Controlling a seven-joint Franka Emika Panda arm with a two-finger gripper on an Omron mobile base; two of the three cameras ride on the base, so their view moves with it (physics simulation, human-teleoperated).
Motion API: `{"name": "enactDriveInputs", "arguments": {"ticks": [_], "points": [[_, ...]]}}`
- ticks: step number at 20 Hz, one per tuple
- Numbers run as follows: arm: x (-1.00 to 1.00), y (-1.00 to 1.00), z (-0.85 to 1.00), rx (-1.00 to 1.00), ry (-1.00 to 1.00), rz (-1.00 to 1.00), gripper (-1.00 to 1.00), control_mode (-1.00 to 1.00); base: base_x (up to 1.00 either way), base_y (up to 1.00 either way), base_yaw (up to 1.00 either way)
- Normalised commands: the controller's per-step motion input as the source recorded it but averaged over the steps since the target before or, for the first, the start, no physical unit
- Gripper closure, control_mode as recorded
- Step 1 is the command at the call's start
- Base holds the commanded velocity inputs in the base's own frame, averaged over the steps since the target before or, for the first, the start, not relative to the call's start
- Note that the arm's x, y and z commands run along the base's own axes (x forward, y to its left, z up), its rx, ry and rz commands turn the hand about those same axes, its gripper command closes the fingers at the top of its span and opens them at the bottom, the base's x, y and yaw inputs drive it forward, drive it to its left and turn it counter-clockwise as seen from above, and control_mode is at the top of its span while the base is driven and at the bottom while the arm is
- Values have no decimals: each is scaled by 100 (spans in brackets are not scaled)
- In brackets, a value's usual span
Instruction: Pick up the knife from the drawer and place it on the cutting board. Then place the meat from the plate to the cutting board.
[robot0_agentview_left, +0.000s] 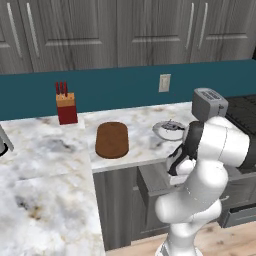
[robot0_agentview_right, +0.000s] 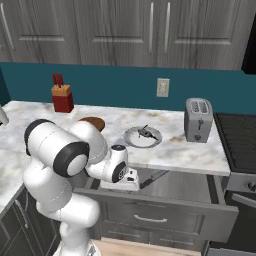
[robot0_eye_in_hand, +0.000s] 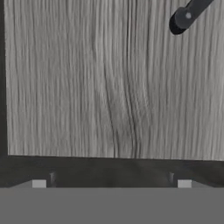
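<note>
Drawer (robot0_agentview_right: 165, 212) stood open, gripper (robot0_eye_in_hand: 111, 178) above its grey floor with fingers apart, knife (robot0_eye_in_hand: 189, 15) handle near the far corner

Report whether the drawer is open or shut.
Open. The drawer is pulled out beneath the counter, its grey wood floor bare to the hand view, with the knife lying inside.

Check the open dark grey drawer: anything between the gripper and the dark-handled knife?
Nothing visible. In the hand view the drawer's bare grey wood-grain floor lies between the fingertips and the knife's dark handle end at the upper right. The gripper is spread wide, holding nothing.
</note>
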Motion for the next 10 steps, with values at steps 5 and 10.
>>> {"name": "enactDriveInputs", "arguments": {"ticks": [5,10], "points": [[-16,-18,-32,0,14,0,-100,-100,0,0,0],[-54,-31,-15,3,7,-2,-100,-100,0,0,0]]}}
